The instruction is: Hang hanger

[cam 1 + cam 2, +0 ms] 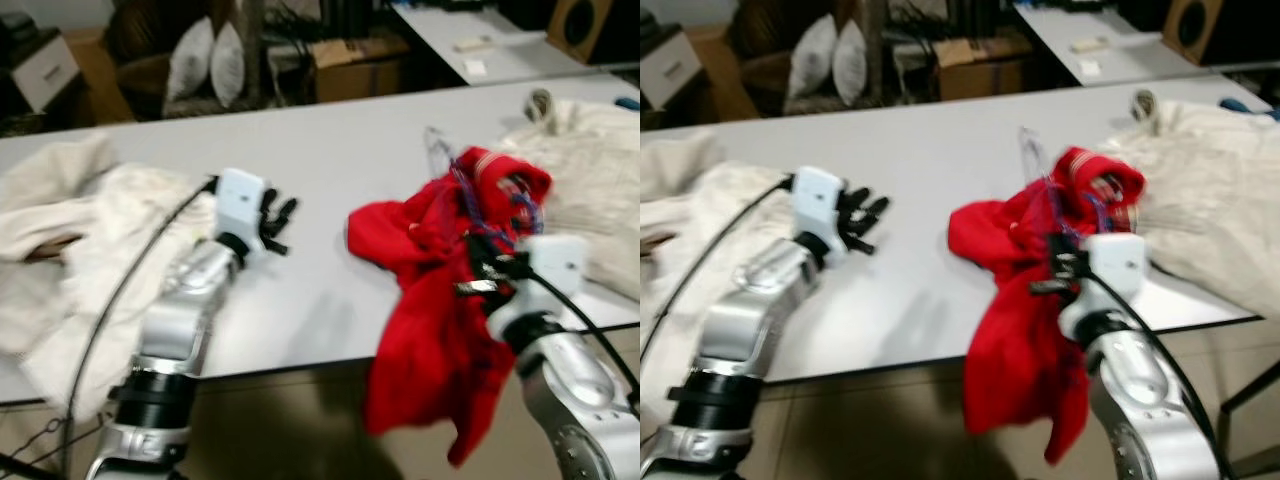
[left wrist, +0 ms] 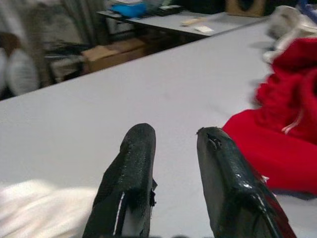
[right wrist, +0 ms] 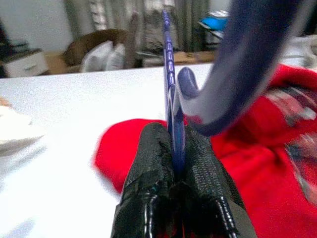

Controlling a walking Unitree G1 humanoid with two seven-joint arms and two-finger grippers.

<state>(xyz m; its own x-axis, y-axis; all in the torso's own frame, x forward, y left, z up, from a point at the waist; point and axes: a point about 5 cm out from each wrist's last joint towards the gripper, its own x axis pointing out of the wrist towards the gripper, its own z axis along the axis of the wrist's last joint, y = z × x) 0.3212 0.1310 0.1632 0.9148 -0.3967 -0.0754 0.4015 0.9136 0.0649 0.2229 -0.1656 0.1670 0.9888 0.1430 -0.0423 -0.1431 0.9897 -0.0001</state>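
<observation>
Carefully, I'd lift with my right gripper [image 3: 176, 148] clamped on the blue hanger [image 3: 171, 94] in front of the red garment [image 1: 430, 300] at the table [image 1: 330, 160] edge, left gripper [image 2: 173, 173] spread idle.

Left arm reaches forward on the left, silver forearm angled up and to the right, white wrist block at its far end. Left gripper [image 1: 278, 222] sits beyond the wrist, pointing right; its black fingers [image 2: 130, 178] stand apart with a clear gap between them, nothing held. Right arm rises from the near right corner, elbow bent, forearm pointing away, white wrist block on top. Right gripper [image 3: 174, 163] has its fingers pressed together, clamped on a thin blue hanger [image 3: 171, 89].
</observation>
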